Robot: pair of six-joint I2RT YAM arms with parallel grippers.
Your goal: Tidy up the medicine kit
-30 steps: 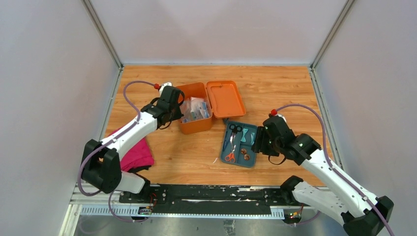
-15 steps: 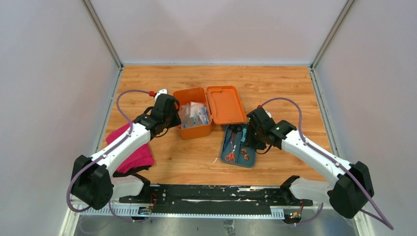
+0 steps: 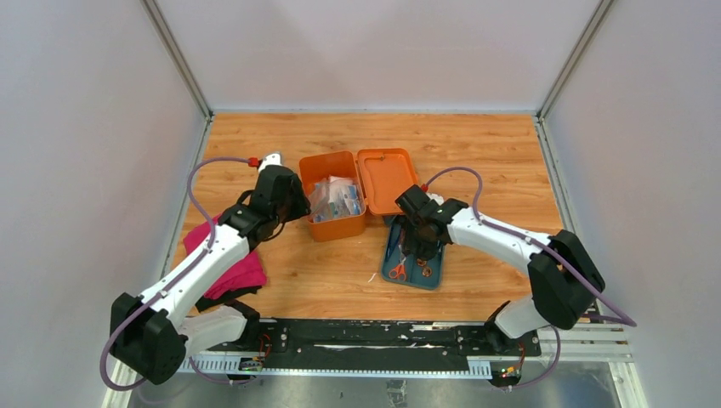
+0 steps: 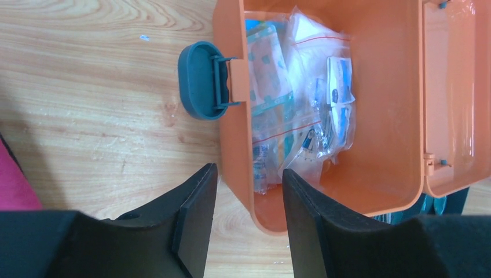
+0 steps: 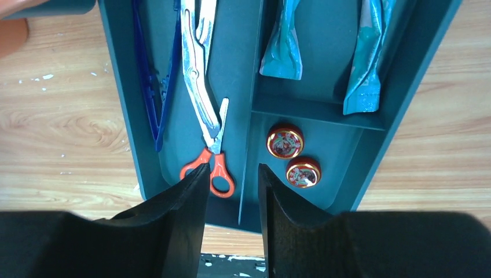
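Note:
The medicine kit (image 3: 336, 223) stands open at mid-table, its lid (image 3: 389, 177) laid flat to the right. In the left wrist view clear bags of medicine (image 4: 301, 110) fill the kit (image 4: 376, 174), and a grey-blue latch (image 4: 198, 81) hangs on its wall. My left gripper (image 4: 246, 223) (image 3: 298, 204) is open, its jaws either side of the kit's near corner wall, gripping nothing. My right gripper (image 5: 233, 179) (image 3: 418, 245) hovers open over the teal tray (image 5: 341, 145), above the scissors' orange handle (image 5: 211, 168) and the tray's divider.
The teal tray (image 3: 403, 274) also holds blue tweezers (image 5: 153, 87), two teal sachets (image 5: 281, 46), (image 5: 365, 63) and two red round tins (image 5: 285, 142), (image 5: 303, 171). A pink cloth (image 3: 236, 265) lies near the left arm. Walls close in the table's sides and back.
My left gripper has opened and drawn back a little from the kit's left wall. My right arm has swung left over the tray, its jaws narrowing.

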